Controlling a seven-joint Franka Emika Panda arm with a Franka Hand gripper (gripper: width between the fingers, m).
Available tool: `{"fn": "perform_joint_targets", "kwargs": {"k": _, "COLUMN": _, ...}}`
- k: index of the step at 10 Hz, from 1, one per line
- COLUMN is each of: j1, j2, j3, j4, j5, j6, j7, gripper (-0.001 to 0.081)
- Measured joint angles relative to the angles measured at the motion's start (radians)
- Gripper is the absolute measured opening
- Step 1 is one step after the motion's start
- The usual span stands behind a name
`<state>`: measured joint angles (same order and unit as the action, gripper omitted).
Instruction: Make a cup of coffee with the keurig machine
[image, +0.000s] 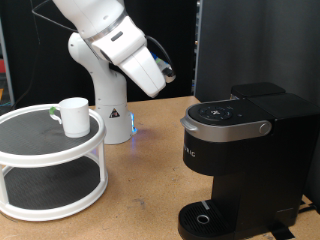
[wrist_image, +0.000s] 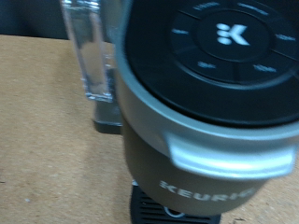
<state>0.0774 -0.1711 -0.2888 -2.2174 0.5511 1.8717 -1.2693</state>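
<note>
The keurig machine (image: 240, 150) stands at the exterior view's right, black with a silver-trimmed lid that is down and a round drip base (image: 205, 218) with nothing on it. The wrist view looks down on the keurig machine (wrist_image: 215, 56) from close above, showing its round button panel and front lettering. The cup (image: 72, 115), a white mug, sits on the top tier of a round stand at the exterior view's left. My gripper (image: 165, 72) hangs in the air between cup and machine, above and to the left of the lid. Its fingers do not show clearly.
A white two-tier round stand (image: 50, 165) fills the exterior view's lower left. The white arm base (image: 108, 95) stands behind it. A clear water tank (wrist_image: 89, 51) is attached beside the machine. A dark panel rises behind the machine. The table top is brown wood.
</note>
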Motion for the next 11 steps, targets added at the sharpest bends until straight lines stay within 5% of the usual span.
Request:
{"fn": "perform_joint_targets", "kwargs": {"k": 2, "j1": -0.003, "j2": -0.009, "j3": -0.005, "j4": -0.047, "j5": 0.122, "j6": 0.101, "j7": 0.015, "gripper": 0.0001}}
{"fn": "perform_joint_targets", "kwargs": {"k": 5, "j1": -0.031, "j2": -0.071, "j3": -0.036, "j4": -0.123, "j5": 0.172, "j6": 0.088, "j7": 0.070, "gripper": 0.0001}}
{"fn": "perform_joint_targets", "kwargs": {"k": 9, "j1": -0.032, "j2": -0.072, "j3": -0.042, "j4": -0.151, "j5": 0.319, "j6": 0.199, "j7": 0.069, "gripper": 0.0001}}
{"fn": "perform_joint_targets", "kwargs": {"k": 11, "j1": -0.054, "j2": -0.076, "j3": -0.049, "j4": -0.164, "j5": 0.319, "j6": 0.220, "j7": 0.119, "gripper": 0.0001}}
